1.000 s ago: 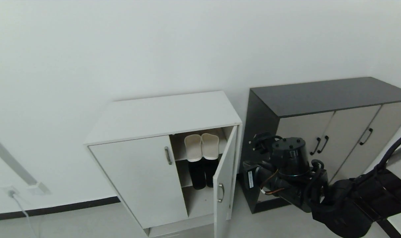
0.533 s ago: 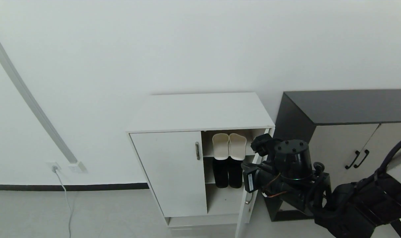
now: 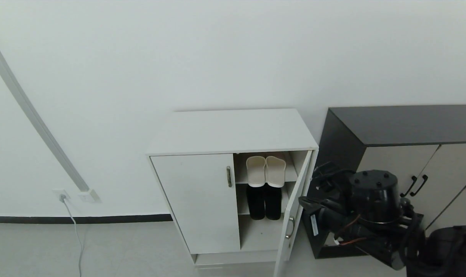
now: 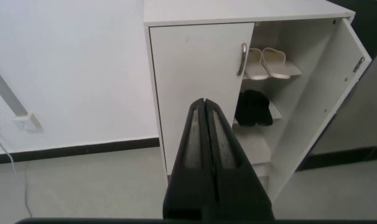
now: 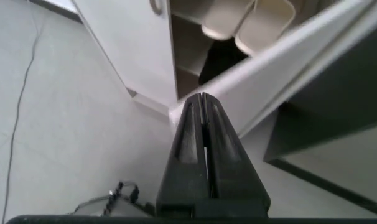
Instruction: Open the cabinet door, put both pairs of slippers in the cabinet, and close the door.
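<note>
i see the cabinet [image 3: 233,130] with its right door [image 3: 296,200] swung open. white slippers [image 3: 265,171] lie on the top shelf, with black slippers [image 3: 263,202] at their 6 o'clock on the shelf below. my right gripper [image 5: 203,99] is pinched together and empty, its tip by the door's outer edge; i can't tell if it touches. my left gripper [image 4: 204,106] is also pressed closed on nothing, facing the cabinet. a dark cabinet [image 3: 402,123] stands at the white one's 3 o'clock.

Sparse indoor room, looks staged as a home entryway. White shoe cabinet [image 3: 233,130] and dark sideboard [image 3: 406,123] stand against a bare white wall [image 3: 217,50]. Grey floor [image 3: 133,250], surface cable trunking [image 3: 33,110], wall socket [image 3: 62,195].
</note>
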Tool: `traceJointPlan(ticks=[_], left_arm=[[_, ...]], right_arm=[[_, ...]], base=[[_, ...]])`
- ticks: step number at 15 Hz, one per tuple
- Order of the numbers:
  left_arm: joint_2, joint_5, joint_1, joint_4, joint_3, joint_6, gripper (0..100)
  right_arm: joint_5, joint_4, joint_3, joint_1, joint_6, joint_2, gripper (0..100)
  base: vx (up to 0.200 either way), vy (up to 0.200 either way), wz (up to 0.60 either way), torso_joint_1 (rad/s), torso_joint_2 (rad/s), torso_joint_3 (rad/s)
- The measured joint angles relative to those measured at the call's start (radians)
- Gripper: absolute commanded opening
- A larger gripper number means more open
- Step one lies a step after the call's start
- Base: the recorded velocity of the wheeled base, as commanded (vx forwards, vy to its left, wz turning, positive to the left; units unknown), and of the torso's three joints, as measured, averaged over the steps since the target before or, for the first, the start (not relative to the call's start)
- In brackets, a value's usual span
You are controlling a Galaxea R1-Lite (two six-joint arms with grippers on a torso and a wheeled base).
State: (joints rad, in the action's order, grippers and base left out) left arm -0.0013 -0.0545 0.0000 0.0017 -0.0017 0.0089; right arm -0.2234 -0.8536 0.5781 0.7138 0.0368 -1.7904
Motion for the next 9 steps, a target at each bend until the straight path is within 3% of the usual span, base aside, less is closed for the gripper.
traceJointPlan(ticks=[4, 9], left_arm=[[0.000, 0.000, 0.000, 0.000, 0.000, 0.000, 0], [0.000, 0.001, 0.000, 0.000, 0.000, -0.001, 0]], right_arm=[[0.009, 0.004, -0.154, -0.005, -0.019, 0.067, 0], [0.011, -0.059, -0.156, -0.003, -0.001, 0.000, 0]], base=[[0.000, 0.000, 0.00, 0.000, 0.00, 0.000], [0.000, 0.000, 0.00, 0.000, 0.00, 0.000]])
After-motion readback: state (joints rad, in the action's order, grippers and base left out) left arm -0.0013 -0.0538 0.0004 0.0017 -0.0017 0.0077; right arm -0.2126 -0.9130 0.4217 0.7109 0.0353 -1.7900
